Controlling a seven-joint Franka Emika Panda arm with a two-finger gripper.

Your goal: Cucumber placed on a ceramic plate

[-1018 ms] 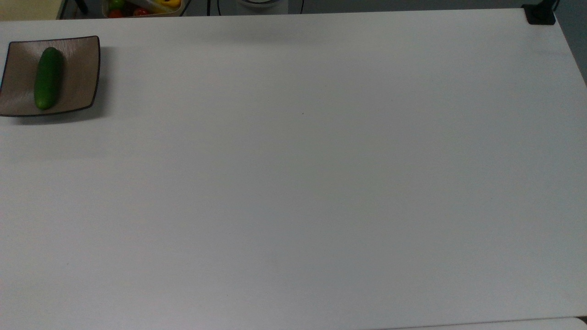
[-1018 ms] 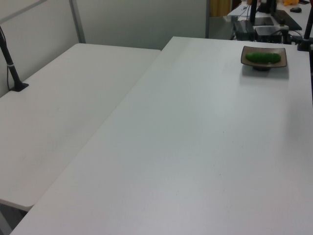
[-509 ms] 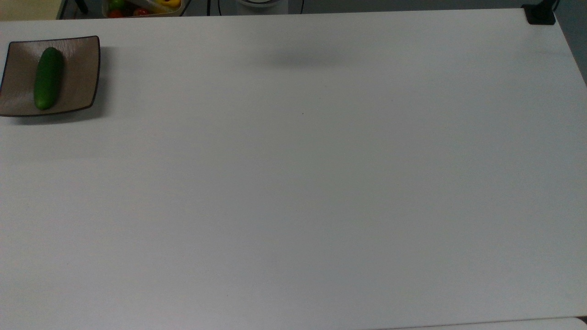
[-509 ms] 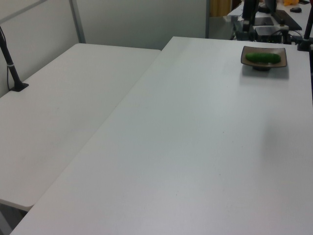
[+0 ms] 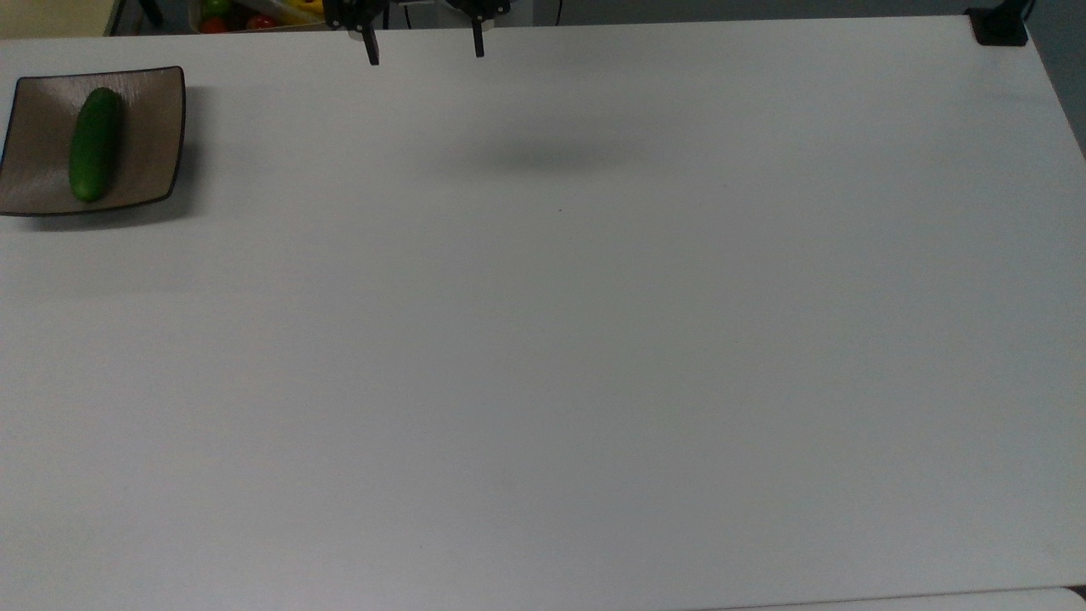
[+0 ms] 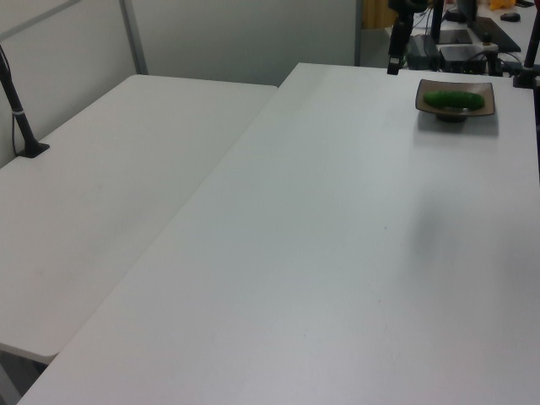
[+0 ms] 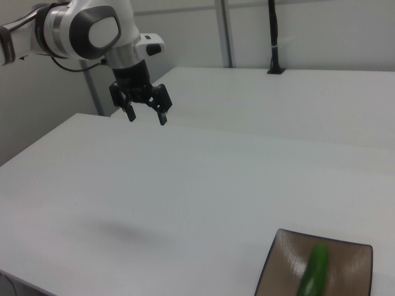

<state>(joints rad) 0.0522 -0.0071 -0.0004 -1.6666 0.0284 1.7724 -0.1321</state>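
Observation:
The dark-green cucumber (image 5: 94,144) lies lengthwise in the dished centre of the square brown ceramic plate (image 5: 148,140), at the top view's far left corner of the white table. The right view has the cucumber (image 7: 313,277) on the plate (image 7: 349,259) at the bottom right, and the left view has the cucumber (image 6: 454,99) on the plate (image 6: 460,85) at the far right. My gripper (image 5: 425,53) hangs open and empty above the table's far edge, well away from the plate. It is also seen in the right view (image 7: 147,117) and the left view (image 6: 395,66).
A bin of coloured fruit (image 5: 263,13) sits beyond the table's far edge. A black post base (image 5: 999,25) is clamped at the top view's top right corner. A second white table (image 6: 101,169) with a black post (image 6: 21,118) adjoins. The gripper's shadow (image 5: 534,157) falls on the table.
My gripper has come into the top and left views at the table's far edge, and its shadow has grown darker and moved down the table. The cucumber sits a touch further right on the plate.

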